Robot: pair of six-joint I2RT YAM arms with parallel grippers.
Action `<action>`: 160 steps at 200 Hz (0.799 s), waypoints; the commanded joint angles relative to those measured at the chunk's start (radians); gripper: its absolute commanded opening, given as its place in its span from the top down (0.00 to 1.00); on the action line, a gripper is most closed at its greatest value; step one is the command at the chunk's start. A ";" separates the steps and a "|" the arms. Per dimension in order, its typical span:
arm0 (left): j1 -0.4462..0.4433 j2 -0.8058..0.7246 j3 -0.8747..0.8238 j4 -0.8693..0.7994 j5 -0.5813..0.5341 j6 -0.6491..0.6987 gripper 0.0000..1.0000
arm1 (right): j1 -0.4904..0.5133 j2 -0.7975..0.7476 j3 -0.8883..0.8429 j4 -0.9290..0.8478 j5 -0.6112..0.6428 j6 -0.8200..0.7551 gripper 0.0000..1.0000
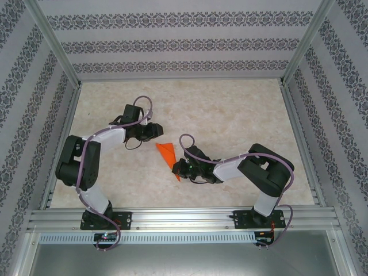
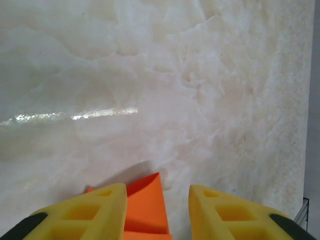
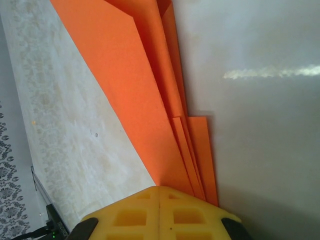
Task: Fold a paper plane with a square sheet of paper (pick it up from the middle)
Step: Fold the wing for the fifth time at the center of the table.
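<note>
We note right claw (image 3: 159,192) clenched on paper plane (image 3: 130,85), left claw (image 2: 156,200) agape (tip between); any slip could unfold it.

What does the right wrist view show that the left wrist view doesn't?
Right wrist: the paper plane's stacked folded layers running into the shut right end effector, plus a patterned wall. Left wrist: the left end effector open, one orange corner between its fingers. Both: orange paper, yellow fingers, pale table.
</note>
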 commanded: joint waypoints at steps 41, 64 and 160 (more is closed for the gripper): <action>-0.017 -0.178 -0.069 -0.111 0.021 -0.052 0.56 | 0.020 0.032 -0.023 -0.215 0.085 0.014 0.97; -0.040 -0.232 -0.102 -0.139 0.017 -0.061 0.54 | 0.032 0.008 -0.021 -0.246 0.138 0.034 0.97; -0.144 -0.472 -0.270 -0.134 -0.056 -0.127 0.48 | 0.128 -0.032 -0.050 -0.216 0.251 0.082 0.98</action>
